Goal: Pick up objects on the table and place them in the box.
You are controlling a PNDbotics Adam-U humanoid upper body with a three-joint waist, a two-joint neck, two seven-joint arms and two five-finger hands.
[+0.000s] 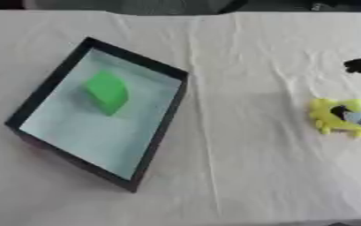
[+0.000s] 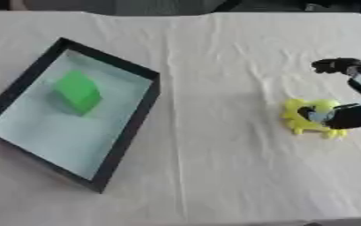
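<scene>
Fingers [image 2: 345, 118] of the right hand [image 2: 353, 115] curl over one flat yellow object [image 2: 305, 115] with lobed edges, which lies on the wrinkled white cloth [image 2: 214, 154] at the table's right side, while another dark part of the hand [image 2: 336, 65] sticks out above it, apart from the object. One box [image 1: 171, 115] — shallow, black-walled, pale-floored — sits askew well to the left, holding one green block [image 1: 107, 92] near its far end.
</scene>
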